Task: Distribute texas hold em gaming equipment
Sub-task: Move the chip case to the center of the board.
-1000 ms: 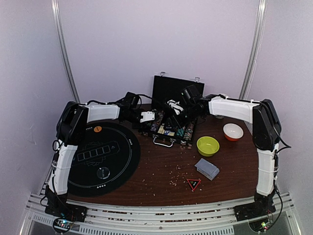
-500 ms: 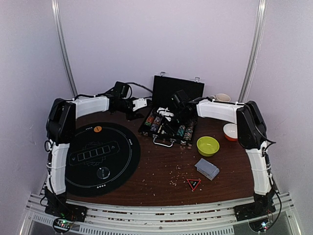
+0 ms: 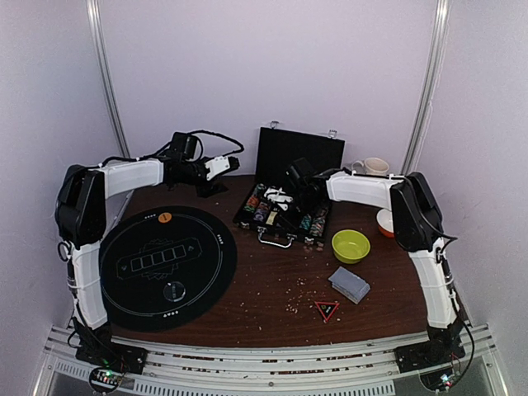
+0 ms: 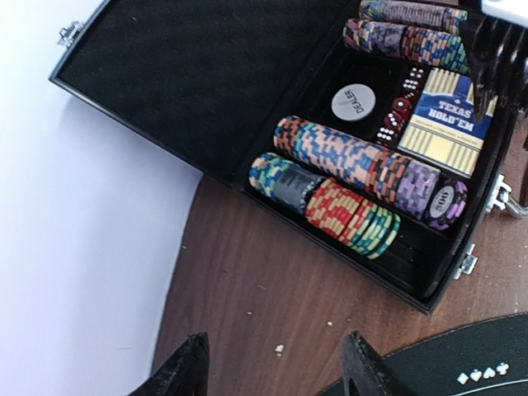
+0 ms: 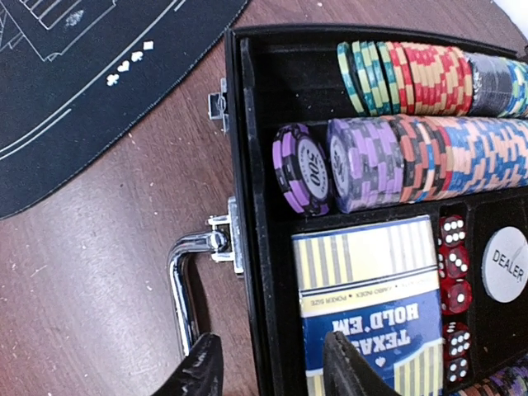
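Poker chips [image 5: 412,157] and card box [image 5: 371,272] lie in the case [image 3: 297,153] at twelve o'clock; I judge distribution to the nine o'clock mat [image 3: 202,272] barely begun. Left gripper [image 4: 272,371] and right gripper [image 5: 268,367] hang released, empty.

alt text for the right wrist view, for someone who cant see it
An open black case holds rows of multicoloured poker chips, a Texas Hold'em card box, red dice and a white dealer button. The right pincer hangs open over the case's edge by its chrome handle.
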Controlling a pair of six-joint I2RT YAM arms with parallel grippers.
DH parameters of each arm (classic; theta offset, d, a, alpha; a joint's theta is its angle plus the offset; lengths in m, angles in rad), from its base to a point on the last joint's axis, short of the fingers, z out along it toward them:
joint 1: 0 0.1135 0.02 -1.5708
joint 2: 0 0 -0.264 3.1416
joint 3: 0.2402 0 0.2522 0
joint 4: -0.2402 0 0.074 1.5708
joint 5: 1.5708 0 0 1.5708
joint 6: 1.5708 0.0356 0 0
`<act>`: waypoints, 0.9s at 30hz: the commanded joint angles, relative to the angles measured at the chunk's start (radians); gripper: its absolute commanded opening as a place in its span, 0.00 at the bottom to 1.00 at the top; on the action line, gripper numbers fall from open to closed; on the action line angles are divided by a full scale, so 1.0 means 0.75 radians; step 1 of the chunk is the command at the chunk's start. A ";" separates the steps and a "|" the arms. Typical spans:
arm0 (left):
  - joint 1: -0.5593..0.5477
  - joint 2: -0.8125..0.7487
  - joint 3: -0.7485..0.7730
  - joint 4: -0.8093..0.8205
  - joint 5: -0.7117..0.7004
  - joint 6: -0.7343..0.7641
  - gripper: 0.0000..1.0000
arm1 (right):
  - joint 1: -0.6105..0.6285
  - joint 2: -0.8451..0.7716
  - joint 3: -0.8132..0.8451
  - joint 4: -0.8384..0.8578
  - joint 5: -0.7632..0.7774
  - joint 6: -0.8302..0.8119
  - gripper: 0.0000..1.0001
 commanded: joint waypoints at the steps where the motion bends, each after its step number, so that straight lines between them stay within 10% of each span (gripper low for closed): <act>1: 0.001 -0.056 -0.044 0.065 0.005 -0.053 0.57 | 0.042 0.056 0.038 -0.057 0.070 -0.013 0.43; 27: -0.074 -0.086 -0.175 0.006 0.128 -0.069 0.63 | 0.184 -0.144 -0.284 -0.229 0.322 -0.161 0.23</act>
